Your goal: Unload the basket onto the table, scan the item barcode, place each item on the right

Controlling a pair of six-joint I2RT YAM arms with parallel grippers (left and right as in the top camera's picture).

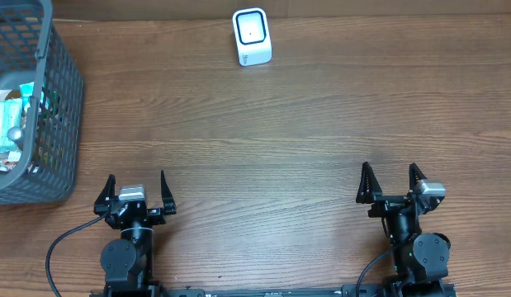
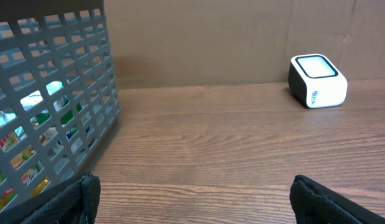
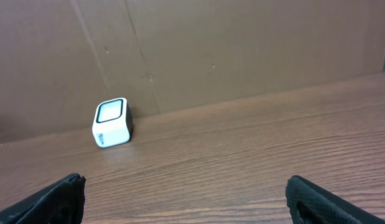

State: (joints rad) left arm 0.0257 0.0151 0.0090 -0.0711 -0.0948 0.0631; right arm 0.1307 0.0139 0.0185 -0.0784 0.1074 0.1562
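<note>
Both left gripper (image 1: 137, 176) and right gripper (image 1: 389, 166) gape empty. Packets (image 1: 6, 115) sit in the basket (image 1: 61, 99) ahead-left of my left; probably light, crinkly, slippery. I'd pinch one edge, barcode uncovered for the scanner (image 1: 252, 36).
</note>
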